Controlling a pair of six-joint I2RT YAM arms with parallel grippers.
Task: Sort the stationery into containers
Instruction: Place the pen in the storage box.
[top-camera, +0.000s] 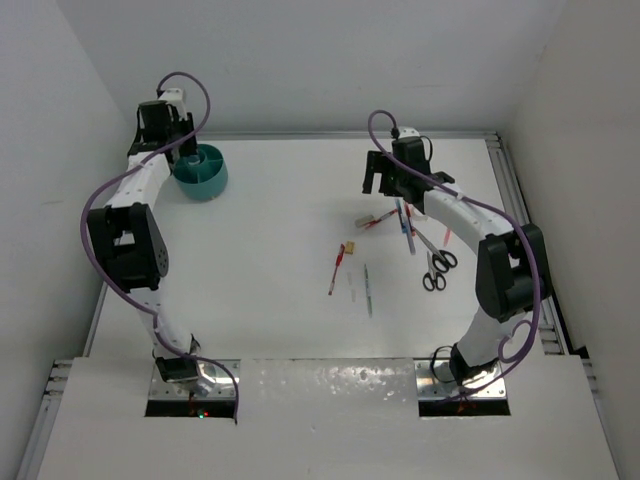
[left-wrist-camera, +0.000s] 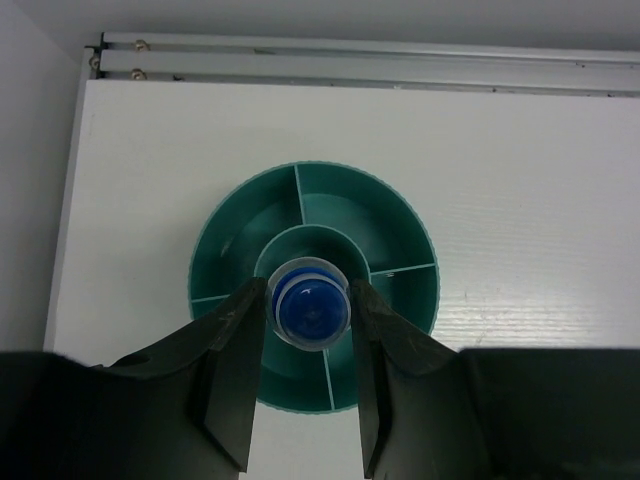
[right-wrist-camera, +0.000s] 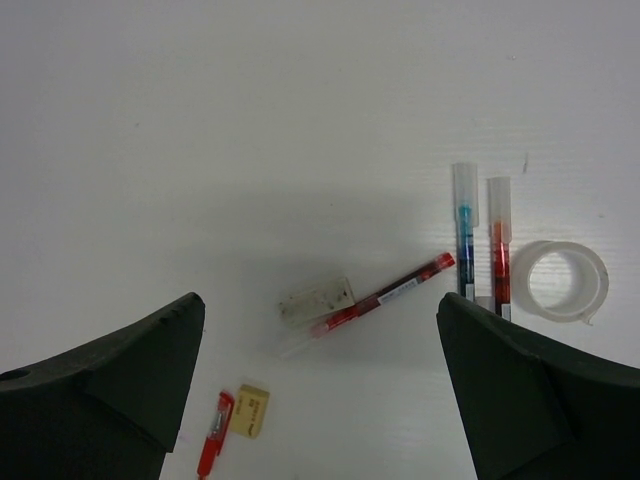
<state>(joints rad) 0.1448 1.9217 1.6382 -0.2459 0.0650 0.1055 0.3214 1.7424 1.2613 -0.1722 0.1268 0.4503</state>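
My left gripper (left-wrist-camera: 309, 292) is shut on the small blue-capped bottle (left-wrist-camera: 311, 315), holding it upright over the centre of the round teal tub (left-wrist-camera: 232, 238), which stands at the back left (top-camera: 203, 176). My right gripper (right-wrist-camera: 320, 302) hangs open above the loose stationery, with nothing between its fingers. Below it lie a red pen (right-wrist-camera: 385, 293), an off-white eraser (right-wrist-camera: 317, 302), a tan eraser block (right-wrist-camera: 251, 410) and another red pen (right-wrist-camera: 212, 434). A blue pen (right-wrist-camera: 465, 235), another red pen (right-wrist-camera: 498, 245) and the white tape roll (right-wrist-camera: 560, 280) lie to the right.
Black-handled scissors (top-camera: 438, 268) lie near the right arm. A thin grey pen (top-camera: 367, 290) and a red pen (top-camera: 336, 270) lie mid-table. A metal rail (left-wrist-camera: 360, 62) runs along the table's far edge, behind the tub. White walls enclose the table on three sides.
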